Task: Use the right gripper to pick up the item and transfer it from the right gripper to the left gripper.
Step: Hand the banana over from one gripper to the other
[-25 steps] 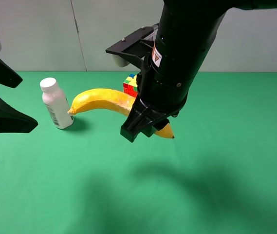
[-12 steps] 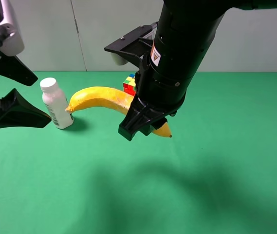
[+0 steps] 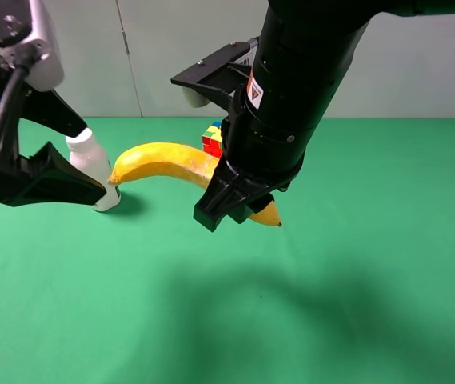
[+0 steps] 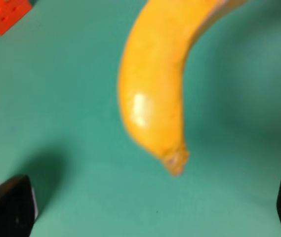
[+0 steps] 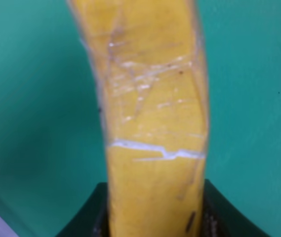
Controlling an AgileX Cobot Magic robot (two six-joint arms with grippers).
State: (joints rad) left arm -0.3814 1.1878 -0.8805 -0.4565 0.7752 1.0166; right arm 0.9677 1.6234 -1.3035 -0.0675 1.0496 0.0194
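My right gripper (image 3: pixel 239 200) is shut on the yellow banana (image 3: pixel 163 162) and holds it above the green table. The banana reaches out to the left, its tip next to the white bottle. It fills the right wrist view (image 5: pixel 150 113) between the black fingers (image 5: pixel 88 219). My left gripper (image 3: pixel 83 160) is open at the left, its two black fingers (image 3: pixel 51 180) spread just short of the banana's left tip. In the left wrist view the banana's end (image 4: pixel 155 94) hangs between the finger tips at the frame's lower corners.
A white plastic bottle (image 3: pixel 93 164) stands behind the left gripper's fingers. A multicoloured puzzle cube (image 3: pixel 213 138) sits behind the banana, partly hidden by the right arm; it also shows in the left wrist view (image 4: pixel 4 12). Green cloth (image 3: pixel 355 304) covers the table.
My left gripper has moved in from the left edge toward the banana's free tip and now overlaps the bottle. The right gripper and banana stayed almost still.
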